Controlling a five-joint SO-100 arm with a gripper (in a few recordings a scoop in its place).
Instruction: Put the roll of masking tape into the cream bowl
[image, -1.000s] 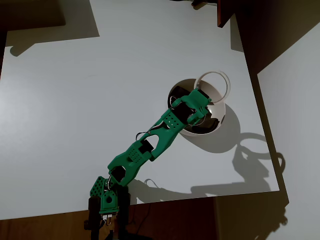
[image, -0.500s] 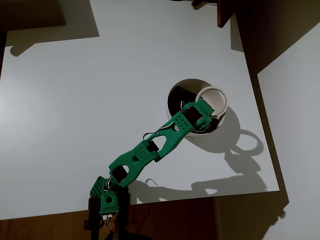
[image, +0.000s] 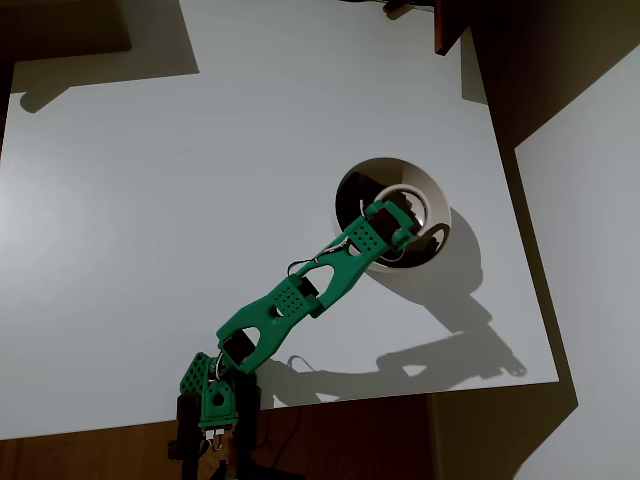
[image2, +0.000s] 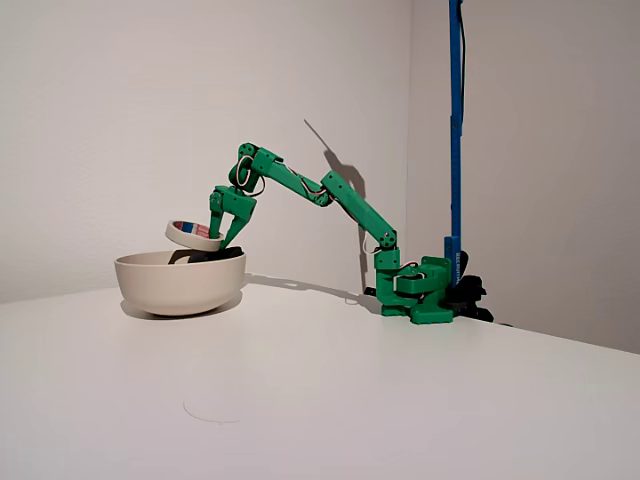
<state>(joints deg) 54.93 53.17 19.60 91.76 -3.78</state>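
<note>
The roll of masking tape (image2: 193, 235), a small flat off-white ring with reddish and blue print visible on its inner core, is shown held slightly tilted just above the rim of the cream bowl (image2: 160, 285), a round, smooth, thin-rimmed vessel with a dark mass inside. In the overhead view the roll of masking tape (image: 402, 192) lies wholly within the outline of the cream bowl (image: 436, 205), toward its upper right portion, with dark contents visible on the bowl's left side. The green two-finger gripper (image2: 222, 232) reaches down over the bowl from the bowl's right in the fixed view; its fingers are closed on the near edge of the ring, so the tape hangs from the grip rather than resting on anything. In the overhead view the green two-finger gripper (image: 393, 216) sits over the bowl's centre, and the green jointed plastic arm (image: 290, 300) extends away from the bowl toward the lower left. The bowl stands on a plain white table (image: 150, 200), beside which a blue vertical pole (image2: 455, 120) rises behind the arm's base, well apart from the bowl. Judged progress: pickup and carry appear complete; what seems left is a short descent and release into the bowl, followed by retreat.
</note>
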